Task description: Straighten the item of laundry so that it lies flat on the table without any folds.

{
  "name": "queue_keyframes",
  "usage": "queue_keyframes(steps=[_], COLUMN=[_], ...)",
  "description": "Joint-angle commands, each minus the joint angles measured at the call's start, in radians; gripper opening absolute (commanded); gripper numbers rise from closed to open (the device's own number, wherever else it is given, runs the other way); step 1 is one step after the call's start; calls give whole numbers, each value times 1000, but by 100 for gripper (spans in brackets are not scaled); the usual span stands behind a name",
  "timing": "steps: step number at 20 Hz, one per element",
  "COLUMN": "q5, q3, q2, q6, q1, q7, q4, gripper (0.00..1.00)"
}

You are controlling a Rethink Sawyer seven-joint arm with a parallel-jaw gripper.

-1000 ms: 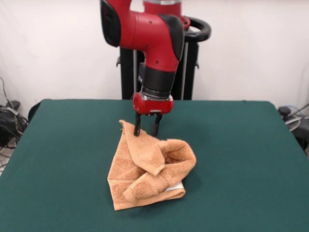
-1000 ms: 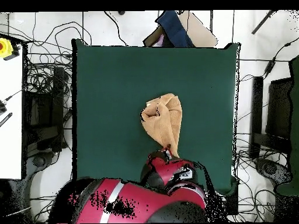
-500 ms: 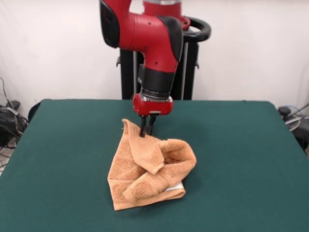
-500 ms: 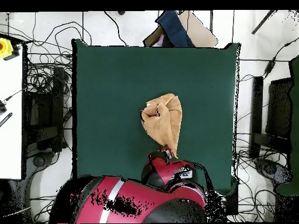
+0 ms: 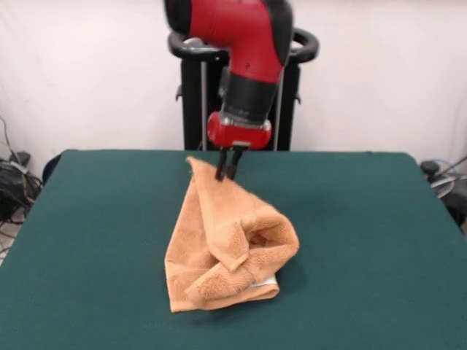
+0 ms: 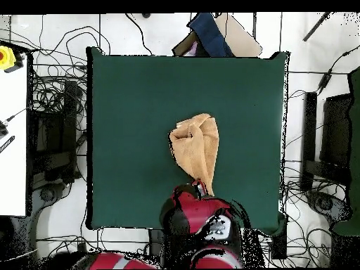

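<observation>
Fingers (image 5: 229, 172) pinch towel (image 5: 226, 248) corner in front view; overhead, arm (image 6: 200, 225) hides them.

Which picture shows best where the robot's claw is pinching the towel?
The front view. There the gripper is shut on the towel at its top corner, lifting it off the table. In the overhead view the red arm covers the gripper, so only the towel shows, narrowing toward the arm.

towel (image 5: 226, 248) mid-table (image 5: 87, 219) | claw (image 5: 229, 173) on its rear corner
</observation>
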Motion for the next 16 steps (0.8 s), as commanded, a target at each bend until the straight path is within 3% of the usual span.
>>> queue_keyframes(steps=[1, 12, 16], q5=[194, 390, 425], q3=[84, 3, -85], q2=[-189, -137, -186], q6=[286, 204, 301], q1=[144, 314, 388], q7=[262, 381, 347], q4=[117, 185, 142], gripper=[0, 0, 0])
